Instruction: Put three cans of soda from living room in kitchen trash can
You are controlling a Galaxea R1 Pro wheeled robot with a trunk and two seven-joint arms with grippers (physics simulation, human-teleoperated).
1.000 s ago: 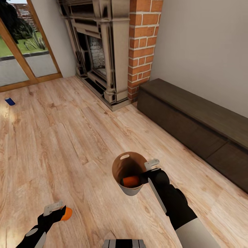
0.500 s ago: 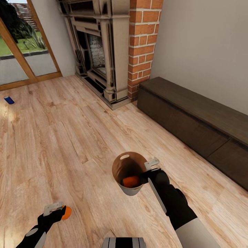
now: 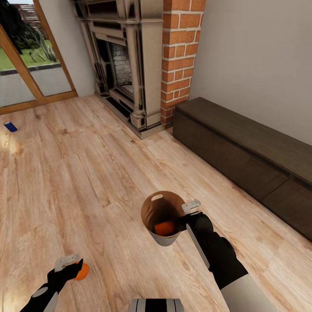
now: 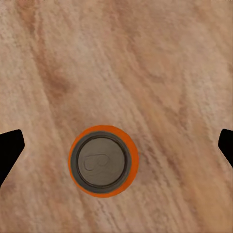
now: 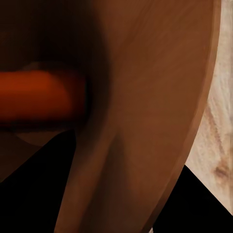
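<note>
**left gripper over an orange can, bin held in the right**

step in hand, as judged: picking the second orange can (image 4: 103,161) off the floor (image 3: 108,164); in the left wrist view the can stands upright, grey top facing the camera, with the left gripper (image 4: 116,145) spread wide, its two dark fingertips at either edge of the picture and well apart from the can; the can sits nearer one fingertip than the other, so the gripper would do well to centre over it before descending, then come straight down along the can's axis and press on the round wall below the rim; a lopsided squeeze may tip or roll the can away. in the head view the left gripper (image 3: 71,265) hangs just beside this can (image 3: 81,271). the right gripper (image 3: 189,213) pinches the rim of the bin (image 3: 164,219), holding it above the floor, mouth tilted toward the camera; keeping it steady and near suits the drop to follow.

count: orange cans, two; one lying inside the bin (image 3: 165,228), one on the floor under the left gripper; blue can (image 3: 10,126), one, on the floor far off near the glass doors (image 3: 26,73); bin, one; grippers, two.
</note>
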